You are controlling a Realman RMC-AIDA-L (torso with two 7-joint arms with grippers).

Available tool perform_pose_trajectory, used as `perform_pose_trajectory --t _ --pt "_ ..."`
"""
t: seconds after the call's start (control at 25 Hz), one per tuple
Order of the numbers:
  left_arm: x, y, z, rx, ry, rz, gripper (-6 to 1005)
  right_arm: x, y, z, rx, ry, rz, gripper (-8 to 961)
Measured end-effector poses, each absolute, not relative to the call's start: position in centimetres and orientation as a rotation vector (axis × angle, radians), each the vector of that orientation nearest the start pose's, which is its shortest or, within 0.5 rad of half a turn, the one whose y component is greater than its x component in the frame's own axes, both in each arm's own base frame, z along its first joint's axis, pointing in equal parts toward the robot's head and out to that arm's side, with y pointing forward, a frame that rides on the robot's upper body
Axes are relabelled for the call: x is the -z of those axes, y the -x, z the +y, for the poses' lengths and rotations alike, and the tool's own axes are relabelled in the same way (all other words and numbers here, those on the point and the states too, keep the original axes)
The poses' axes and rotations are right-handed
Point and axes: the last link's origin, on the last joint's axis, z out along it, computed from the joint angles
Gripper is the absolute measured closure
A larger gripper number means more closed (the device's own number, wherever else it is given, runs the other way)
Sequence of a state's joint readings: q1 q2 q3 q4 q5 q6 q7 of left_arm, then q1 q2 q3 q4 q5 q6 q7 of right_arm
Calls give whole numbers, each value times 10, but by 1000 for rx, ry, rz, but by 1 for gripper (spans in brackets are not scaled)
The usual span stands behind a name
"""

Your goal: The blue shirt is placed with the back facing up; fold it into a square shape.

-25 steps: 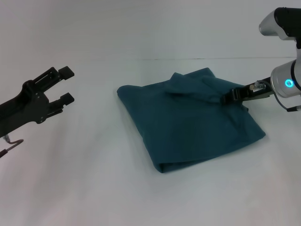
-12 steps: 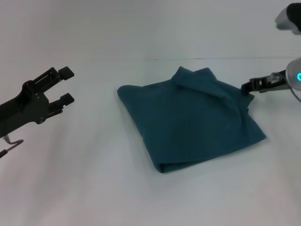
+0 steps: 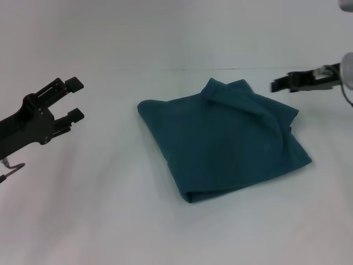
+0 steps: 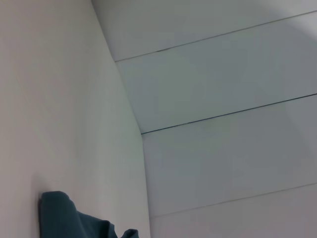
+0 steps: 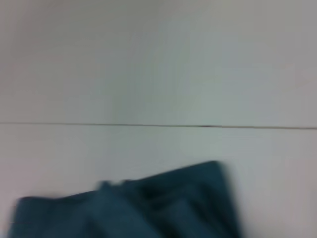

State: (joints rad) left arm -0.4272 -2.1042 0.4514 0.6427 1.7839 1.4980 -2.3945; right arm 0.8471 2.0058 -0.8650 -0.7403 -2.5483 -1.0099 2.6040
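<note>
Shirt fabric, the blue shirt (image 3: 223, 141), lay folded into a rough, rumpled square in the middle of the white surface (image 3: 110, 221), one corner pointing at the robot, its diagonal running near to far. The left claw (image 3: 71, 99) hovered well apart at the left, fingers spread wide. The right claw (image 3: 276, 85) hung above the shirt's far right corner; I cannot tell its opening.
</note>
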Motion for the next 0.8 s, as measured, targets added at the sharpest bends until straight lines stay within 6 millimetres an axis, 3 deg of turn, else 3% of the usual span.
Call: perform_pose_trajectory --t 0.16,0.32,0.52,0.8 --pt "-43 297 327 -1532 -1907 2189 118 -24 -205 457 -182 2195 1394 418" --pt "-43 298 328 -1542 -1906 2196 121 -5 -197 452 -179 2263 1429 417" --pt "-45 299 329 -1551 -1905 2203 124 19 -202 452 -155 2245 1443 415" --pt "-44 300 330 -1553 -1904 2212 129 34 -210 458 -130 2159 1377 414"
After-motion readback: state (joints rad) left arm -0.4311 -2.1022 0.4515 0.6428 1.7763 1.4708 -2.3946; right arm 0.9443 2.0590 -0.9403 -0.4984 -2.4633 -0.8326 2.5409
